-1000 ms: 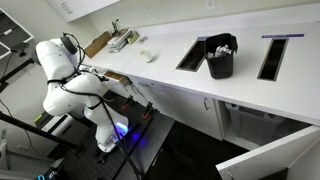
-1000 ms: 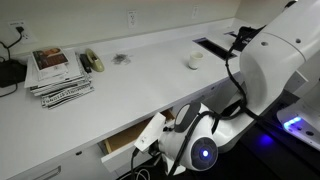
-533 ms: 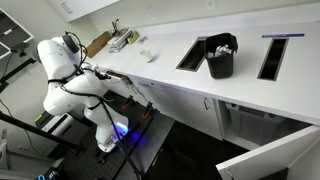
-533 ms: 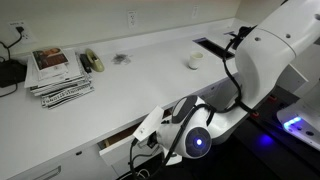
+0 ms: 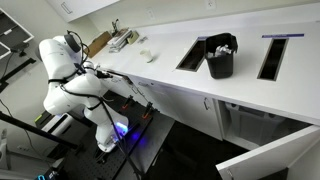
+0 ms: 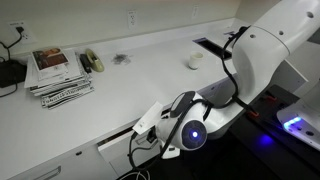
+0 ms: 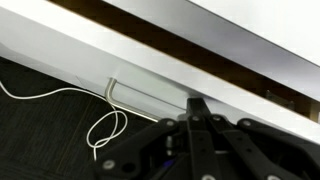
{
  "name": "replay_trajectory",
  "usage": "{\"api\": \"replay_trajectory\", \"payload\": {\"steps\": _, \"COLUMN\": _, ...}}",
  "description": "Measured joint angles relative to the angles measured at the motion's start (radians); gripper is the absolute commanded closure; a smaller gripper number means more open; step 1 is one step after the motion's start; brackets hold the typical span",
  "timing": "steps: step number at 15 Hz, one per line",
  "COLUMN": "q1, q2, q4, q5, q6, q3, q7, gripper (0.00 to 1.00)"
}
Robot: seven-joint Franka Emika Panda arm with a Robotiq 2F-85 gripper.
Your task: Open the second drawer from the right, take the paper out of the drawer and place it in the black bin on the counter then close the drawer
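Note:
The white drawer (image 6: 113, 146) below the counter stands slightly open; its front and bar handle (image 7: 148, 91) fill the wrist view, with a dark gap above. My gripper (image 7: 197, 104) is shut and empty, its fingertips against the drawer front right of the handle. In an exterior view the gripper (image 5: 110, 76) is at the drawer under the counter edge. The black bin (image 5: 220, 62) stands on the counter with crumpled paper (image 5: 221, 44) showing in its top.
A stack of magazines (image 6: 58, 72) and a small white object (image 6: 194, 62) lie on the counter (image 6: 130, 90). Rectangular cut-outs (image 5: 192, 54) flank the bin. A white cable (image 7: 105, 127) loops on the dark floor below the drawer. A cabinet door (image 5: 270, 158) hangs open.
The arm has pushed the drawer inward; the open gap with the brown interior has narrowed to a slit. The gripper stayed shut against the front.

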Motion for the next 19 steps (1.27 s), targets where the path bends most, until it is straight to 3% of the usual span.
{"api": "replay_trajectory", "payload": {"steps": 5, "q1": -0.015, "q2": -0.062, "q4": -0.053, "q5": 0.074, "q6": -0.029, "q3": 0.087, "q7": 0.064, "gripper": 1.0}}
{"api": "replay_trajectory", "payload": {"steps": 11, "q1": -0.045, "q2": -0.327, "q4": -0.228, "q5": 0.314, "q6": -0.247, "q3": 0.22, "q7": 0.08, "gripper": 1.0}}
{"api": "replay_trajectory", "payload": {"steps": 15, "q1": -0.055, "q2": -0.514, "q4": -0.302, "q5": 0.417, "q6": -0.355, "q3": 0.261, "q7": 0.076, "gripper": 1.0}}
{"api": "replay_trajectory", "payload": {"steps": 19, "q1": -0.055, "q2": -0.638, "q4": -0.348, "q5": 0.458, "q6": -0.39, "q3": 0.271, "q7": 0.074, "gripper": 1.0}}
